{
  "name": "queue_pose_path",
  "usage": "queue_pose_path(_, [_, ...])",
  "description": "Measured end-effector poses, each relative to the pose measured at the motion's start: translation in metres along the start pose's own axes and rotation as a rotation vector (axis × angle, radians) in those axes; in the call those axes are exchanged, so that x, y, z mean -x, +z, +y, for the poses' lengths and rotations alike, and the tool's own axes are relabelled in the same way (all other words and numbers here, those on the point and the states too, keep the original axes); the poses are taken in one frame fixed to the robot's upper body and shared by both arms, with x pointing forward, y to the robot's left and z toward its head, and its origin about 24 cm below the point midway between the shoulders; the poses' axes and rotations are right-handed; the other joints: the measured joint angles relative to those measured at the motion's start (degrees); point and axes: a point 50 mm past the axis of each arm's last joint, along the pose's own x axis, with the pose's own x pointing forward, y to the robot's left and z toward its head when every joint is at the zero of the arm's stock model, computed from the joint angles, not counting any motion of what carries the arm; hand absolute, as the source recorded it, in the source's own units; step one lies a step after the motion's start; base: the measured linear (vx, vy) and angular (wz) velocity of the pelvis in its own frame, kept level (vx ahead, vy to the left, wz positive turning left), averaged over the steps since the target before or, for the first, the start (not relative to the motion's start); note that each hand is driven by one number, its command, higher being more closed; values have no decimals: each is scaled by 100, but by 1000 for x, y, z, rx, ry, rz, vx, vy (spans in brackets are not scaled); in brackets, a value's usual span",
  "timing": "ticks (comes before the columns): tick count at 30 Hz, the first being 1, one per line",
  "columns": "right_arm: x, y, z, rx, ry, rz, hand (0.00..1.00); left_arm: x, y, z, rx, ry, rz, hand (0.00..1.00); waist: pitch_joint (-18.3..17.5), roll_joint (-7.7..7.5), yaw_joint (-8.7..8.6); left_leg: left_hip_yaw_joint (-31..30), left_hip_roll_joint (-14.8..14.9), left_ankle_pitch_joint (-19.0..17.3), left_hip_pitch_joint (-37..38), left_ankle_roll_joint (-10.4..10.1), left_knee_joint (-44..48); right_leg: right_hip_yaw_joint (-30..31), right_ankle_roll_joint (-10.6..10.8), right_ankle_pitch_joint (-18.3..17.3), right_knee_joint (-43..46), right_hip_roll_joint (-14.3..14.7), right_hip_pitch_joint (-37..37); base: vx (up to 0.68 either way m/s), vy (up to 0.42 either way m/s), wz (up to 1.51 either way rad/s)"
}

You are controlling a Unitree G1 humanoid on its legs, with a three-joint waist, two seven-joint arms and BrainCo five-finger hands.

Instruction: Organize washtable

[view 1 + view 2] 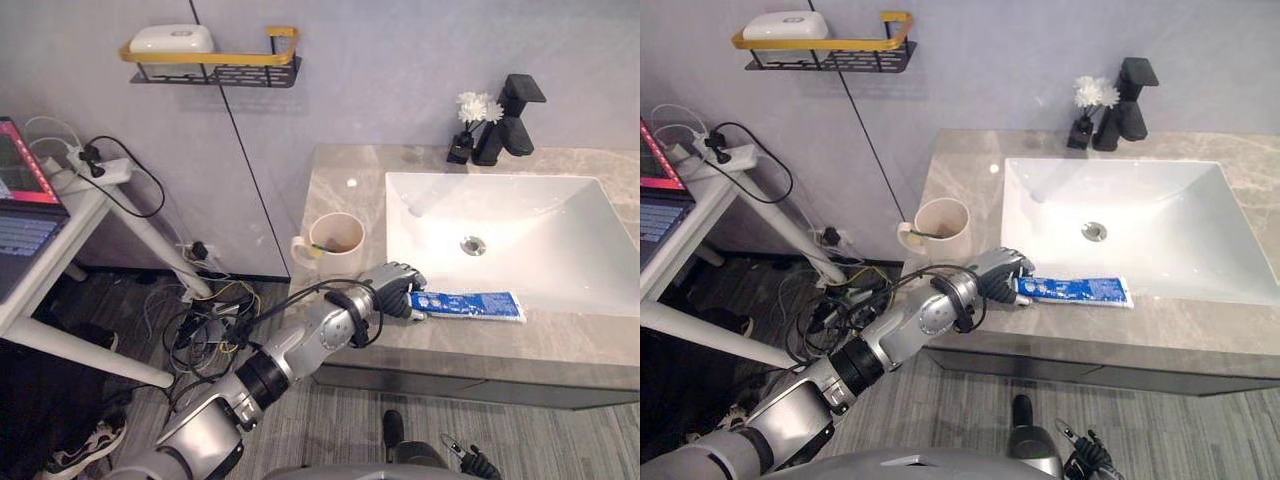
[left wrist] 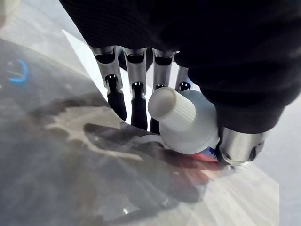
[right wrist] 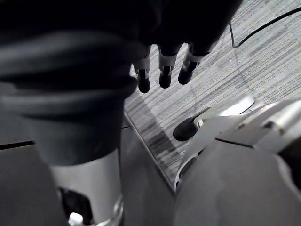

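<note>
A blue and white toothpaste tube (image 1: 470,304) lies flat on the marble counter (image 1: 340,175), along the front rim of the white sink (image 1: 560,300). My left hand (image 1: 395,285) is at the tube's cap end, with its fingers (image 2: 134,89) curled down to the counter and the thumb on the other side. The white ribbed cap (image 2: 176,115) sticks out between them. A cream mug (image 1: 335,240) with something thin inside stands on the counter just left of this hand. My right hand (image 3: 164,70) hangs low over the floor, fingers relaxed and holding nothing.
A black faucet (image 1: 512,120) and a small vase of white flowers (image 1: 472,120) stand behind the sink. A wire wall shelf (image 1: 215,65) holds a white box (image 1: 172,40). A side table with a laptop (image 1: 20,200) stands at the left, with cables on the floor beside it.
</note>
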Motion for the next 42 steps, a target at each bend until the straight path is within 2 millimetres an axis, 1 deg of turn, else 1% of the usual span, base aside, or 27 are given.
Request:
queue_pose_path(7, [0, -1, 0, -3, -2, 3, 0, -1, 9, -7, -10, -32, -45, 100, 0, 1, 10, 8, -12, -1, 36, -1, 12, -3, -3, 4, 0, -13, 49, 20, 4, 0])
queue_pose_path(12, [0, -1, 0, -3, -1, 2, 0, 0, 9, -7, -10, -37, -47, 100, 0, 1, 16, 2, -15, 1, 35, 0, 53, -6, -2, 2, 0, -13, 69, 0, 0, 0])
queue_pose_path(15, [0, -1, 0, -2, -1, 3, 0, 5, 12, -8, -8, -49, -59, 100, -1, 3, 21, -6, -17, 6, 30, 3, 71, -10, -12, -5, 2, -17, 76, -9, 1, 2])
queue_pose_path(16, [1, -2, -1, 1, -3, 5, 0, 6, 16, -9, -13, -55, -77, 100, -5, 4, 35, -29, -33, 25, -21, 10, 96, -8, -13, -6, 5, -38, 60, -45, 21, 15])
queue_pose_path(17, [1, -3, -3, 1, -6, 9, 0, 9, 28, -8, -23, -53, -129, 100, -9, 7, 61, -86, -95, 102, -129, 34, 104, -18, 0, -1, 15, -93, -23, -49, 19, 17])
queue_pose_path(18, [1, -3, -3, 1, -7, 10, 0, 11, 32, -7, -24, -49, -148, 100, -10, 3, 76, -84, -124, 156, -167, 22, 102, -18, 13, 10, 25, -124, -55, -45, 13, 13])
queue_pose_path(19, [1, -4, -5, 0, -10, 12, 0, 12, 37, -5, -25, -45, -169, 100, -10, 3, 114, -85, -153, 194, -188, 25, 102, -14, 17, 18, 40, -140, -74, -38, 5, 2])
queue_pose_path(20, [3, -8, -9, 1, -18, 21, 0, 14, 46, -2, -26, -34, -211, 100, -18, 17, 191, -86, -193, 246, -187, 36, 104, -10, 19, 28, 44, -162, -67, -41, 14, 6])
queue_pose_path(21, [4, -10, -11, -4, -23, 25, 0, 16, 53, 2, -28, -17, -242, 100, -17, 14, 202, -93, -220, 285, -165, 35, 108, -25, 22, 31, 45, -209, -26, -47, 21, 9])
queue_pose_path(22, [5, -13, -14, -19, -27, 28, 0, 18, 62, 8, -27, 7, -284, 100, -24, 15, 223, -95, -226, 286, -141, 33, 133, -37, 22, 32, 46, -220, 24, -44, 17, 8])
queue_pose_path(25, [8, -19, -20, -12, -27, 40, 0, 26, 80, 18, 12, 53, -376, 100, -51, -14, 286, -108, -232, 285, -138, 34, 191, -37, 9, 25, 47, -231, 68, -70, 8, 3])
queue_pose_path(26, [10, -23, -26, -10, -35, 49, 0, 30, 86, 19, 34, 70, -413, 100, -37, -51, 317, -141, -232, 278, -139, 43, 206, -70, 4, 13, 47, -236, 119, -86, 11, 10])
queue_pose_path(30, [13, -28, -34, -5, -55, 55, 0, 36, 96, 25, 59, 94, -467, 100, -74, -76, 332, -262, -208, 164, -140, 187, 215, -238, 14, 18, 46, -228, 213, -91, 31, 24])
queue_pose_path(32, [15, -30, -35, 6, -49, 52, 0, 41, 98, 28, 64, 113, -482, 100, -137, -197, 378, -265, -226, 88, -167, 204, 317, -241, 19, 21, 44, -234, 274, -101, 40, 5])
queue_pose_path(34, [17, -32, -36, 3, -43, 42, 0, 45, 101, 30, 77, 134, -491, 100, -236, -263, 409, -262, -226, 32, -169, 273, 353, -237, 20, 17, 16, -242, 284, -62, 23, -5])
queue_pose_path(35, [19, -28, -36, -34, -32, 3, 0, 49, 104, 36, 79, 169, -506, 100, -333, -256, 458, -253, -203, 28, -185, 284, 346, -239, 24, 5, 20, -223, 276, -42, -3, -3])
queue_pose_path(36, [21, -24, -37, -46, -23, -30, 0, 53, 105, 42, 78, 208, -519, 100, -418, -219, 465, -247, -175, 28, -209, 285, 337, -229, -25, 43, 152, -203, 211, 0, 0, 0])
queue_pose_path(37, [23, -15, -37, -62, -8, -83, 0, 59, 105, 52, 94, 275, -526, 100, -426, -301, 444, -261, -188, 36, -207, 269, 348, -203, -24, -22, 371, -232, 101, 0, 0, 0])
queue_pose_path(38, [28, 4, -37, -85, 15, -187, 0, 69, 104, 67, 101, 374, -525, 100, -461, -259, 442, -240, -185, 62, -211, 224, 356, -203, -35, -35, 354, -220, 93, 0, 0, 0])
queue_pose_path(39, [29, 8, -36, -83, 21, -207, 0, 71, 103, 70, 99, 393, -523, 100, -466, -250, 439, -237, -184, 74, -215, 203, 356, -202, -34, -35, 348, -218, 90, -10, -25, -6])
queue_pose_path(41, [41, 44, -27, -84, 95, -384, 0, 84, 97, 93, 68, 535, -498, 100, -488, -214, 417, -203, -178, 83, -239, 181, 351, -160, -29, -29, 330, -202, 46, -29, -15, -8])
queue_pose_path(42, [43, 53, -23, -99, 118, -429, 0, 89, 96, 96, 64, 563, -489, 100, -489, -216, 399, -182, -175, 71, -255, 163, 350, -138, -29, -28, 327, -195, 11, -44, -8, -19])
